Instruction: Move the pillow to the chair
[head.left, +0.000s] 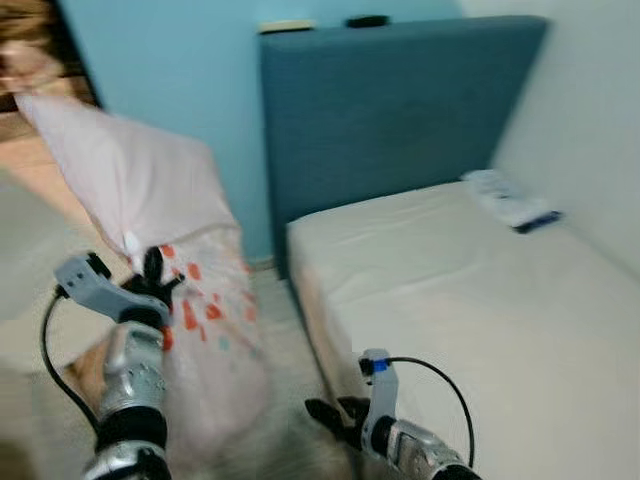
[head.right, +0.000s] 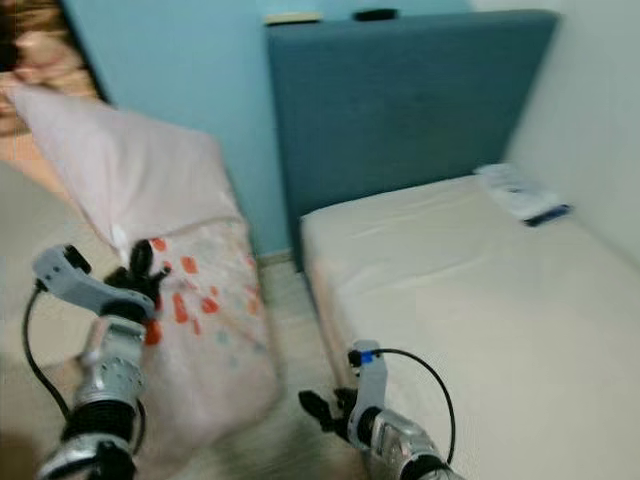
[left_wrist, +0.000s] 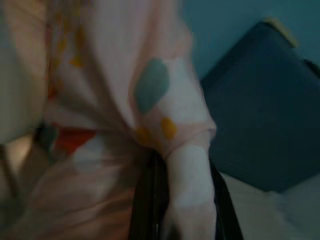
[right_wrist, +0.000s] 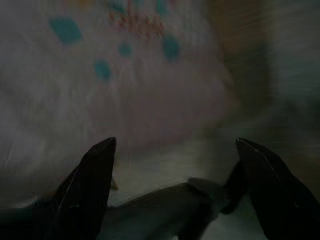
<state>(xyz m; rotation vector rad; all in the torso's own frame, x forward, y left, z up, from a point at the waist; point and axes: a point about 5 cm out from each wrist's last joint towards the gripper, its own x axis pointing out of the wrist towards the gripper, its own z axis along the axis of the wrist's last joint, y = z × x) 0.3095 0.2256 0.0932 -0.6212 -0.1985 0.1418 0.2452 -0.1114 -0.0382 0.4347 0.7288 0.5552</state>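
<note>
A pale pink pillow (head.left: 160, 200) with red and teal spots hangs in the air to the left of the bed, its lower part sagging toward the floor. My left gripper (head.left: 150, 272) is shut on a fold of the pillow (left_wrist: 190, 170), with the cloth bunched between the black fingers (left_wrist: 150, 200). My right gripper (head.left: 325, 412) is low beside the bed's near corner, open with nothing in it; its fingers (right_wrist: 95, 170) point at the pillow's lower part (right_wrist: 125, 85).
A bed with a cream mattress (head.left: 480, 300) and a dark blue headboard (head.left: 400, 100) fills the right side, against a light blue wall. A small white and blue object (head.left: 510, 200) lies near the headboard. Tan floor runs between bed and pillow.
</note>
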